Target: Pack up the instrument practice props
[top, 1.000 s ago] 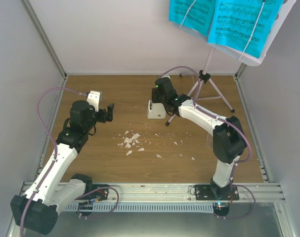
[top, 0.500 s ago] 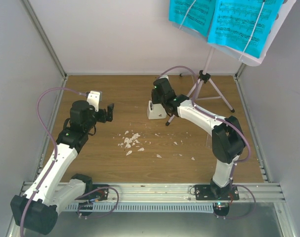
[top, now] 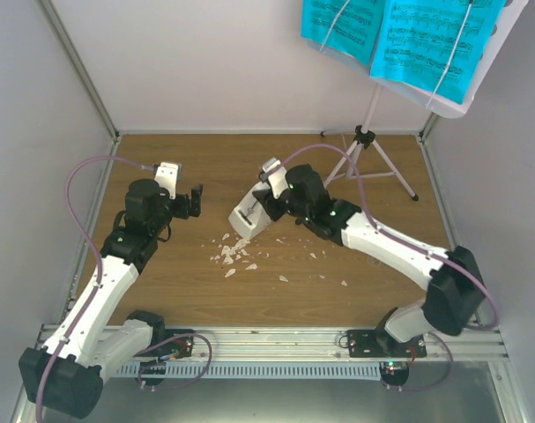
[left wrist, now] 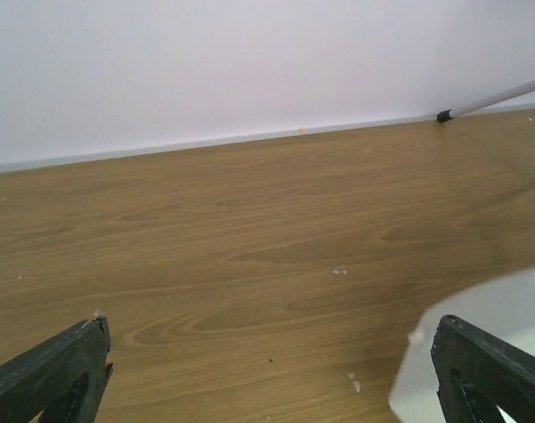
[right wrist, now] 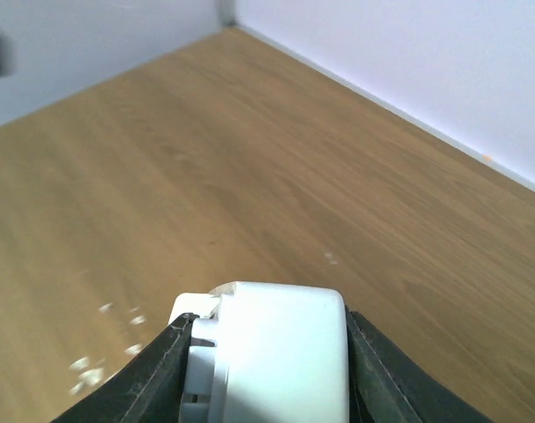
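My right gripper is shut on the small white metronome, which leans to the left just above the wood floor. In the right wrist view the metronome fills the gap between both black fingers. My left gripper hangs open at the left with nothing between its fingers. The pale-lilac tripod music stand is upright at the back right. Cyan sheet-music pages rest on its plate.
Scattered white crumbs lie on the floor below the metronome. White walls enclose the wooden floor on three sides. One stand leg's black foot shows by the back wall. A blurred white shape sits beside the left gripper's right finger.
The right arm has swung left and forward, carrying the metronome away from the stand's legs and tilting it over the crumbs. The left arm has not moved.
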You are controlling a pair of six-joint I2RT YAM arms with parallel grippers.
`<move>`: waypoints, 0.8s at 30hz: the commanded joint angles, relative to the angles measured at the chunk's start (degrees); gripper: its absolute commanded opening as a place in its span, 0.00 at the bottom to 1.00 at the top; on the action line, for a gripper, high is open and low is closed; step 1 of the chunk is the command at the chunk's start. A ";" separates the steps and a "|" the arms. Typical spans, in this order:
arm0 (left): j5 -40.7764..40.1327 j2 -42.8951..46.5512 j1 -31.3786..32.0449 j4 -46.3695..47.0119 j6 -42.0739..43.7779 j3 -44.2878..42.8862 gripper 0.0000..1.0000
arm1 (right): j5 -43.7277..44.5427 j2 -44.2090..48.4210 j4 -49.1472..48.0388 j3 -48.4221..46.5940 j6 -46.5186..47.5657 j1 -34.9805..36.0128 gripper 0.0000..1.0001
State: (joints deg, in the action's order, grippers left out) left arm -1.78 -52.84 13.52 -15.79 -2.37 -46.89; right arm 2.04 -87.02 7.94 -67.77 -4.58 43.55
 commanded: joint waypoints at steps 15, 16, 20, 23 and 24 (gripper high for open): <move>-2.37 -0.42 0.07 3.31 0.68 1.73 0.99 | -7.39 23.30 -7.77 22.47 5.46 4.17 0.36; -2.44 -0.40 0.02 3.38 0.70 1.84 0.99 | -7.42 23.79 -7.77 23.03 5.53 4.25 0.36; -2.41 -0.57 0.00 3.47 0.79 1.88 0.99 | -6.16 24.22 -6.87 23.48 6.13 4.39 0.36; -2.14 -0.75 0.02 3.52 0.79 1.89 0.99 | -5.20 24.30 -5.71 23.39 6.42 4.62 0.36; -1.95 -0.81 0.05 3.57 0.79 1.85 0.99 | -5.10 24.43 -5.48 23.31 6.42 4.62 0.36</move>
State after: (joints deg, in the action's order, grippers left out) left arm -3.33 -53.58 13.52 -15.59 -1.96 -45.60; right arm -3.95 -64.82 6.48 -43.68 1.10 47.31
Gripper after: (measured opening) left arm 0.990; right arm 0.397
